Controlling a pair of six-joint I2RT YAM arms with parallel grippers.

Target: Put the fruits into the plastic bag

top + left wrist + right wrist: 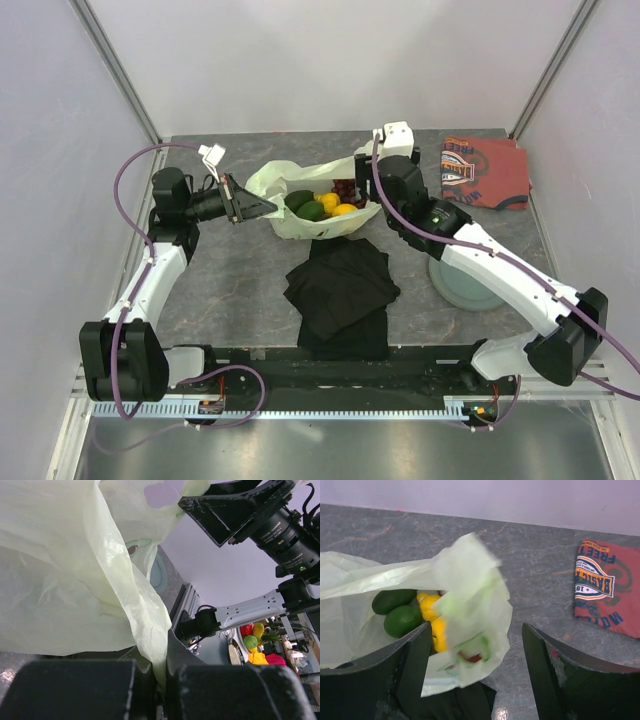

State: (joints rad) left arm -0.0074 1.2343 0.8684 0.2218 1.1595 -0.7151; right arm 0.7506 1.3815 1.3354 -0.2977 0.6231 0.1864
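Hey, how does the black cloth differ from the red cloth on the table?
The black cloth is plain; the red cloth carries printed lettering. The black cloth lies mid-table in overlapping folds, its far edge meeting the bag; the red cloth lies flat in the far right corner, touching nothing. Both rest on the table.

A robot lab, that was what we were looking at, a closed test cell and no home or kitchen. Plain white panels (330, 60) walled in the grey stone-look worktop (240, 290) on three sides, with bare metal posts (115, 65) running up the corners. Two white and black arms, left arm (150, 280) and right arm (500, 270), were bolted to a slotted metal rail (330, 405) at the near edge, with purple cables (130, 170) looping loose. Past the cell, the left wrist view caught cluttered benches and bright model fruit (252, 640).
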